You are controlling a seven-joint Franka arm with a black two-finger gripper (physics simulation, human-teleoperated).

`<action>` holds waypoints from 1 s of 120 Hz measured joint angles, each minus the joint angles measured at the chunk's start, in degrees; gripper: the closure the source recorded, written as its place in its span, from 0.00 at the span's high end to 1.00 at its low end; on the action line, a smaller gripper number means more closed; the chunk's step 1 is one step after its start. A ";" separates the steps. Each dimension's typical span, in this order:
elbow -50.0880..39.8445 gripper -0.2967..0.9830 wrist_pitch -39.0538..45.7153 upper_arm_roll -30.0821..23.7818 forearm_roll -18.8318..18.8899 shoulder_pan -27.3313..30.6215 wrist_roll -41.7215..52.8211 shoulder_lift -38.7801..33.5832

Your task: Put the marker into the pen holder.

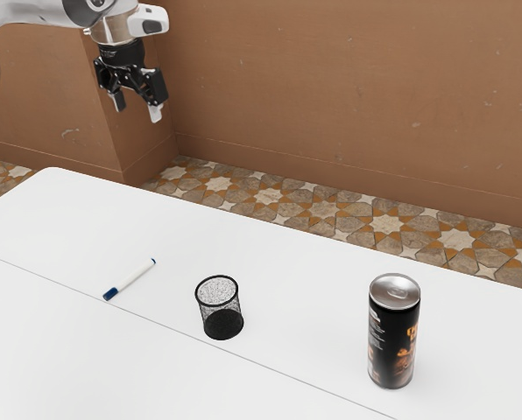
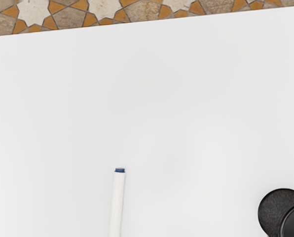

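High above the table, toward the exterior view's upper left, my black gripper point(image 1: 137, 109) hangs open, its two fingers apart with nothing between them. The white marker point(image 1: 131, 279) with a blue cap lies flat on the table, below the gripper's height. A black mesh pen holder point(image 1: 220, 308) stands upright to the marker's right in the exterior view. In the wrist view the marker point(image 2: 117, 203) shows its blue-tipped end, and part of the dark pen holder point(image 2: 277, 211) appears beside it.
A tall black can point(image 1: 392, 337) with a silver top stands on the white table point(image 1: 270, 249), farther toward the exterior view's right than the pen holder. Behind the table's far edge are patterned floor tiles point(image 1: 322, 210) and a brown wall point(image 1: 349, 96).
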 joint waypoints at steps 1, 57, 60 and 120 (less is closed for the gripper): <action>0.00 0.77 0.00 0.00 0.01 0.00 0.04 0.00; -42.56 0.58 16.34 0.67 1.37 -0.27 0.84 -8.98; -45.17 0.53 19.13 0.85 1.49 -0.17 0.89 -8.67; -44.03 0.40 43.71 4.64 -3.45 0.36 3.91 4.69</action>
